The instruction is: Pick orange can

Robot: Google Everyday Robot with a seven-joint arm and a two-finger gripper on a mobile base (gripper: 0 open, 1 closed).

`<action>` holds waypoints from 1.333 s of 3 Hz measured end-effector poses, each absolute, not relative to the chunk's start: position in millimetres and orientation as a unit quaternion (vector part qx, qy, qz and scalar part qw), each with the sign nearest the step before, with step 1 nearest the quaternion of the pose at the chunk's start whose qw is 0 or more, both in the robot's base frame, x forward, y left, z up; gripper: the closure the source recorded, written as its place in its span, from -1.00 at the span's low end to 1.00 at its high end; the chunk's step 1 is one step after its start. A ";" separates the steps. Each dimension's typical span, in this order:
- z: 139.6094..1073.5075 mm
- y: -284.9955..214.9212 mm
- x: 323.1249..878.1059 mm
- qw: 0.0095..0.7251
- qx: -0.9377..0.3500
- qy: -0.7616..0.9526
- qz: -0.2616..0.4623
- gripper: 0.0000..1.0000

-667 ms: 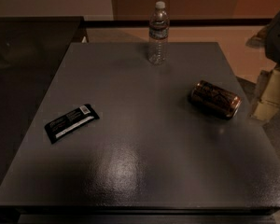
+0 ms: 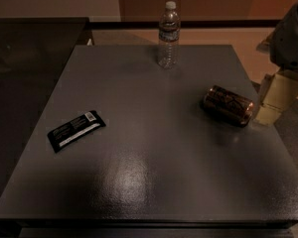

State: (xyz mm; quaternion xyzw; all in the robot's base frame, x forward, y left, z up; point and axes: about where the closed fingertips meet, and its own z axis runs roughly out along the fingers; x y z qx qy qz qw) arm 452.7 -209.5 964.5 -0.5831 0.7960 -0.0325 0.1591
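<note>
- The shiny copper-orange can (image 2: 228, 105) is lying on its side near the right edge of the matte grey table (image 2: 154, 172).
- The cream, blocky gripper (image 2: 276, 97) is hovering just beside it; how wide it stands I cannot tell.

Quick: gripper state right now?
Gripper: at the right edge of the table, beside the orange can lying there; open or closed cannot be told.

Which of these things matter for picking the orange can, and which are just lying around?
For the job: orange can, on its side; gripper, just right of it.
Lying about: water bottle, upright at back; black snack bar wrapper, left side.
</note>
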 end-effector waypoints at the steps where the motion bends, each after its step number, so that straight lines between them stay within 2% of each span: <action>1: 949.0 -210.6 468.7 0.151 -0.554 0.818 -0.035 -1.00; 4: 887.8 -224.9 511.0 0.096 -0.482 0.870 -0.033 -1.00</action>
